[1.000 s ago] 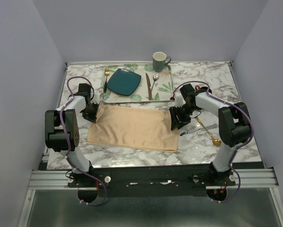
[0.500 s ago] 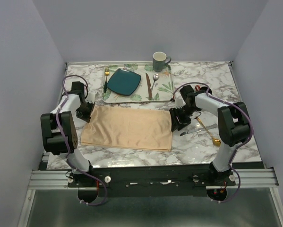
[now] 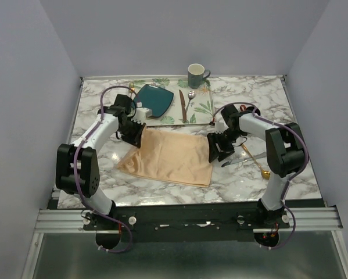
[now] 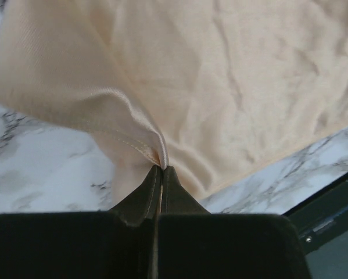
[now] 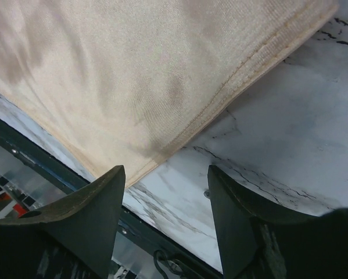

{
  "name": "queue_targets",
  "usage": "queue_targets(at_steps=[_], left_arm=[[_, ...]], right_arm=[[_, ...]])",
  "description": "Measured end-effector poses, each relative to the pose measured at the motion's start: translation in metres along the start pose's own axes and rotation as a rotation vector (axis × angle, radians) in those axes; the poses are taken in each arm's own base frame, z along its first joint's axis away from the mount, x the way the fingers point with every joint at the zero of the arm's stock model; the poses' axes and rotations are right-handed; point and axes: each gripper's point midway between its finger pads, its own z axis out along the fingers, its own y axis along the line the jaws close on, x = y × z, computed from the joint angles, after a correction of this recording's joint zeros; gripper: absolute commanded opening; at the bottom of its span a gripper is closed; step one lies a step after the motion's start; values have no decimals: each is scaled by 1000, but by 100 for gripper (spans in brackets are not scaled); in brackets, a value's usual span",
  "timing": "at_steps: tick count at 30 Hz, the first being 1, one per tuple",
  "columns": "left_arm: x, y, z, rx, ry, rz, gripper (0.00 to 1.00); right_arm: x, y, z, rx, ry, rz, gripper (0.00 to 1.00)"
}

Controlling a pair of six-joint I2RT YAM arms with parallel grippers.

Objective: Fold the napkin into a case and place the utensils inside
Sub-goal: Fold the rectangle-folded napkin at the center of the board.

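Napkin (image 3: pixel 171 157) left edge pinched in left tool (image 4: pixel 161 170); right tool (image 5: pixel 165 170) over edge.

Open marble table (image 3: pixel 232 187) in front of napkin (image 3: pixel 174 158); tray (image 3: pixel 205 106) behind, spoon (image 3: pixel 256 161) and knife (image 3: pixel 237 162) to its right, block passage.

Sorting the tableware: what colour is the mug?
Dark green mug, clearest in the top external view.

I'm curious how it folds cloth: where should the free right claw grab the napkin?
Probably the hemmed right edge of the napkin, coming from the right with one finger sliding under. It lies flat on the bare table there, and the left gripper already pinches the opposite side.
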Motion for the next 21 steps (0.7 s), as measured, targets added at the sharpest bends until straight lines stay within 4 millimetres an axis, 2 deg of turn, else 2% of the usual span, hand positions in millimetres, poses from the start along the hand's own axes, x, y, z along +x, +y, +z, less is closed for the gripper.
queue_targets(at_steps=[6, 10, 15, 21], left_arm=[[-14, -66, 18, 167, -8, -7, 0], [-25, -99, 32, 262, -14, -47, 0], [-41, -149, 55, 385, -8, -80, 0], [-56, -191, 73, 486, -9, -115, 0]], right_arm=[[0, 4, 4, -44, 24, 30, 60], [1, 7, 7, -75, 42, 44, 50], [3, 10, 12, -109, 64, 60, 47], [4, 11, 14, -124, 72, 67, 46]])
